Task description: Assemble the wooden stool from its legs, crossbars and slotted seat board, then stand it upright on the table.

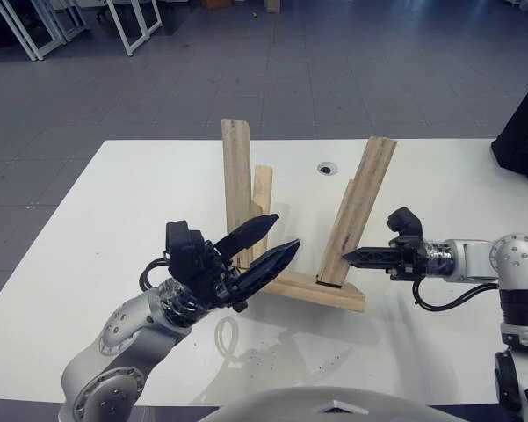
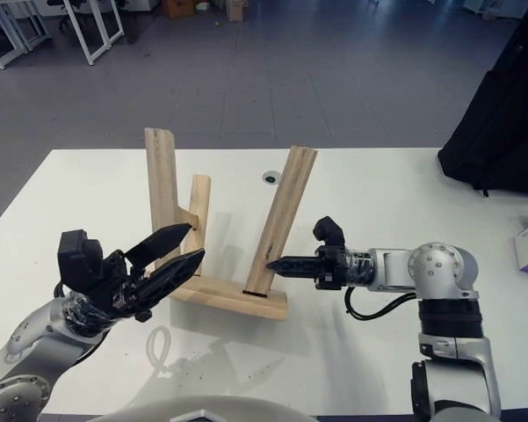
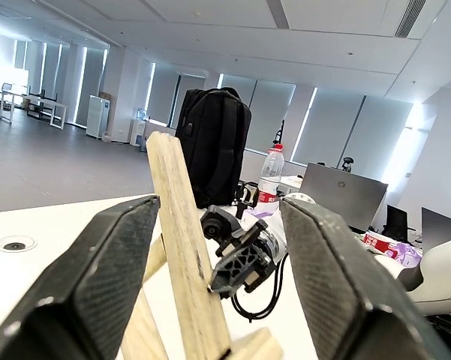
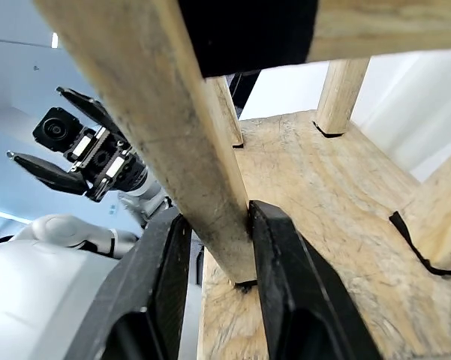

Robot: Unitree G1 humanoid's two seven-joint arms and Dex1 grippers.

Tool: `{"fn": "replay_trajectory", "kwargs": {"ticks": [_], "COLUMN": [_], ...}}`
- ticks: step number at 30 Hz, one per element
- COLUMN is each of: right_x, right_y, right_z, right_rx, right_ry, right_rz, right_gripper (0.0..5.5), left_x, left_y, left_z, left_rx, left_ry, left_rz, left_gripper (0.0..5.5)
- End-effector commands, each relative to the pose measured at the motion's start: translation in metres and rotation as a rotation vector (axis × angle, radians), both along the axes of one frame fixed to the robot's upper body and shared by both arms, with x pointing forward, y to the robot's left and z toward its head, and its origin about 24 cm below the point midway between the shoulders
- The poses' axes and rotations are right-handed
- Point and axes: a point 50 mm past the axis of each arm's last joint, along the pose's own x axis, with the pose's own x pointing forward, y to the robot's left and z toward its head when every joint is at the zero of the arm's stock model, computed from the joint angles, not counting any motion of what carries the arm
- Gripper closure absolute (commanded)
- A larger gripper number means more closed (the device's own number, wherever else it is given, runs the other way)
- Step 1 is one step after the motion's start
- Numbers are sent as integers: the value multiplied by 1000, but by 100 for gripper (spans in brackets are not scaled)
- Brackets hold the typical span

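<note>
Head stereo pair: mounted above and behind both pincers, facing forward and down at middle range. Both eyes share the table (image 1: 114,229), the stool (image 1: 334,293), the left pincer (image 1: 287,232) and the right pincer (image 1: 347,257).

Left wrist camera: mounted behind the left pincer's fingers (image 3: 90,285), set low, looking out between them past the stool to the right pincer, farther off.

Right wrist camera: mounted behind the right pincer's fingers (image 4: 285,277), very near, looking along the leg (image 4: 172,135) clamped between them, across the seat (image 4: 338,187), to the left pincer beyond.
</note>
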Motion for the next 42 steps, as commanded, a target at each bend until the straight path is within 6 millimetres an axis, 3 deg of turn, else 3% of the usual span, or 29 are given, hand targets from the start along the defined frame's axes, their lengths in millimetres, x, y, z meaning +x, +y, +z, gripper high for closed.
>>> {"fn": "replay_trajectory", "kwargs": {"ticks": [1,4,5,12,14,20,23,27,30,32,35,37,40,42], "right_x": [-20,-23,-22,-16,-15,-14,-12,-21,-32,-38,-47,-56,-68,-72], "right_y": [-1,1,1,1,-1,-10,-9,-15,-26,-33,-59,-60,-50,-41], "right_z": [-33,-42,-44,-36,-29,-4,6,11,22,27,6,-6,-26,-35], "right_rx": [-158,-195,-207,-180,-160,-111,-90,-112,-124,-172,-408,-495,-550,-547], "right_ry": [181,215,222,198,163,4,-61,-117,-219,-321,-499,-611,-750,-821], "right_rz": [25,11,8,-28,-45,-142,-171,-198,-223,-231,-255,-157,13,72], "right_gripper": [442,458,419,281,281,281,281,281,281,281,281,235,183,183], "left_x": [-3,-3,-3,-5,-7,-11,-9,-10,-12,-13,-2,-4,-12,-5], "left_y": [0,1,1,0,1,11,16,12,15,30,95,126,134,134], "left_z": [-1,-2,-3,-5,-8,-35,-43,-30,-1,12,7,-10,-36,-51], "left_rx": [19,34,39,71,97,439,521,428,232,206,559,866,1061,1114], "left_ry": [7,15,17,37,55,132,142,72,-42,-105,-84,-13,31,2], "left_rz": [-4,-12,-13,-14,-18,-60,-29,-49,-44,10,89,19,-203,-270], "left_gripper": [256,256,256,256,256,256,256,256,256,256,256,256,256,256]}}
